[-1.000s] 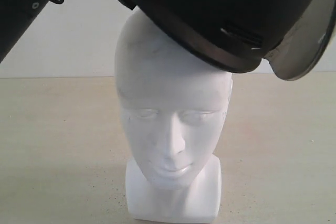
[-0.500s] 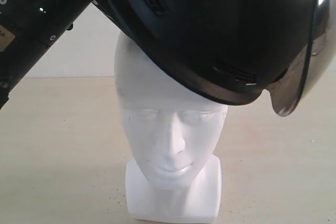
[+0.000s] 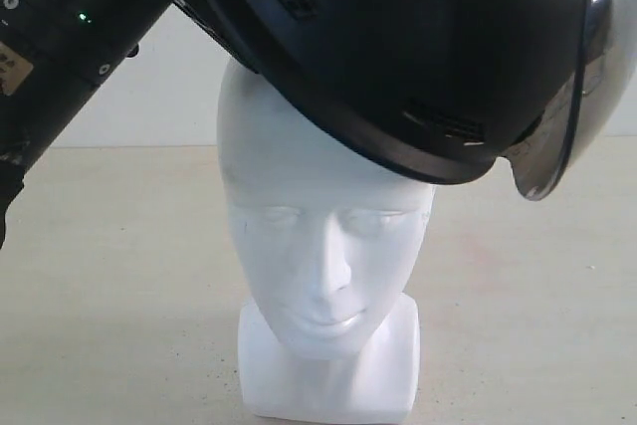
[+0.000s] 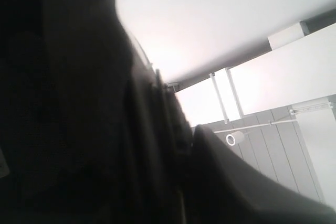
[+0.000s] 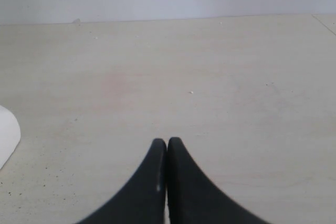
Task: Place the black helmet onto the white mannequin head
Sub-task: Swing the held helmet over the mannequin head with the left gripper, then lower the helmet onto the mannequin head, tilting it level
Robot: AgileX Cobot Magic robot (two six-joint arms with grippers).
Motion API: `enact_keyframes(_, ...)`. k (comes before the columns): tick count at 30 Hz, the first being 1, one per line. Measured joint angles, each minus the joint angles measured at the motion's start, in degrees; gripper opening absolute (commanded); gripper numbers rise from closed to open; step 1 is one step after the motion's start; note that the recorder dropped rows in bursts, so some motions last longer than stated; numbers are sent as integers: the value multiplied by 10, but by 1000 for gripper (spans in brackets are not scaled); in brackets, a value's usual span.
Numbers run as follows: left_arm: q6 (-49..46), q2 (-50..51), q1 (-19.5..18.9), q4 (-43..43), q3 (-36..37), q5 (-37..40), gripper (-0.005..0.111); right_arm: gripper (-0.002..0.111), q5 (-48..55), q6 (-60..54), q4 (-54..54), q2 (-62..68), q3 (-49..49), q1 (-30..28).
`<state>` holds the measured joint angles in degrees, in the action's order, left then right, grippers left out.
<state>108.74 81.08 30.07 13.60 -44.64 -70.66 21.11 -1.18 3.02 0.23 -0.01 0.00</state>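
Note:
The white mannequin head [image 3: 323,246] stands upright on the table and faces the exterior camera. The black helmet [image 3: 418,47] sits tilted over its crown, rim touching the forehead, smoky visor [image 3: 572,97] hanging at the right. My left arm [image 3: 70,37] reaches in from the upper left; its fingers are hidden behind the shell. In the left wrist view the helmet [image 4: 79,103] fills the dark side and my left gripper [image 4: 184,135] is shut on its rim. My right gripper [image 5: 167,142] is shut on nothing, low over the bare table.
The pale wooden table [image 3: 119,276] spreads around the head, with a white wall [image 3: 149,87] behind it. A white corner of the mannequin base [image 5: 8,135] shows at the edge of the right wrist view.
The helmet has come down and over the crown of the head, with the left arm moving further into view. In the last half second it barely shifted.

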Motion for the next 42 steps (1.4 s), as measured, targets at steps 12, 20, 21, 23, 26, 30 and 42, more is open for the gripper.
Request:
enact_keyframes(12,15,2,-38,7,16,-15,4,0,0,1,0,0,0,0)
enact_keyframes(20,16,2,-40,12,22,-23,4,0,0,1,0,0,0,0)
enact_keyframes(21,16,2,-43,13,25,-26,4,0,0,1,0,0,0,0)
enact_keyframes(23,15,2,-44,15,33,-34,4,0,0,1,0,0,0,0)
enact_keyframes(26,13,-2,-47,6,53,-36,4,0,0,1,0,0,0,0)
enact_keyframes(30,13,-4,-49,2,70,-36,4,0,0,1,0,0,0,0)
enact_keyframes(42,15,-1,-50,2,71,-36,4,0,0,1,0,0,0,0)
